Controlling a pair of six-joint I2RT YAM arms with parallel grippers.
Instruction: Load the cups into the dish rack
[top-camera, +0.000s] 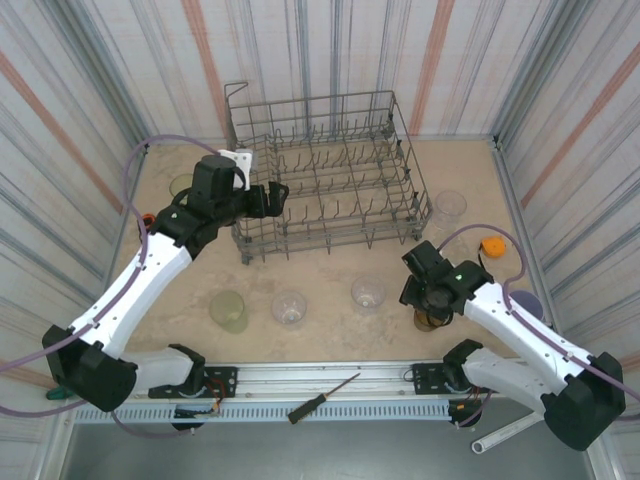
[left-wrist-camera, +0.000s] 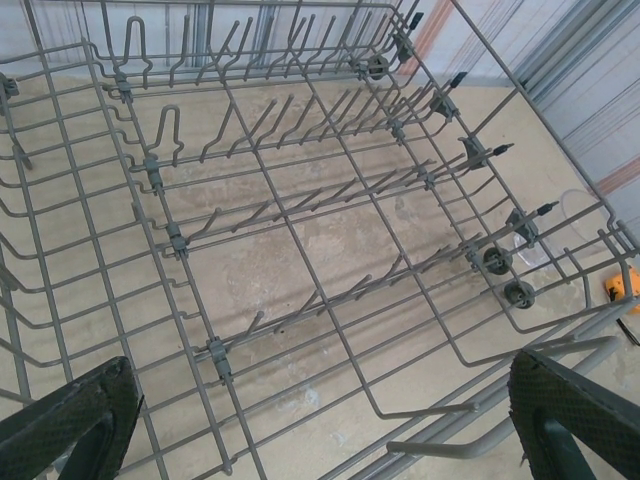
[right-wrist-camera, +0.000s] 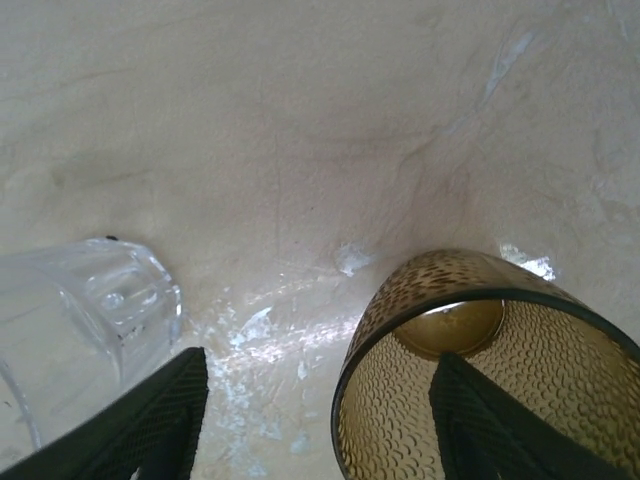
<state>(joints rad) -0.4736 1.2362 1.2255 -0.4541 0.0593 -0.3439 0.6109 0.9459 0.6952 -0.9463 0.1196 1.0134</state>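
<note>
The grey wire dish rack stands at the back middle of the table, and I see no cup among its tines. My left gripper hovers open over the rack's left end, with bare wire floor between its fingers. My right gripper is low over an upright amber dimpled cup at the front right. It is open: one finger is inside the amber cup and the other is outside it, well apart from the wall. A clear cup lies just left of that outer finger.
More cups stand on the table: yellow-green, two clear, one clear right of the rack, a lilac one and a pale one at far left. An orange object and a screwdriver lie nearby.
</note>
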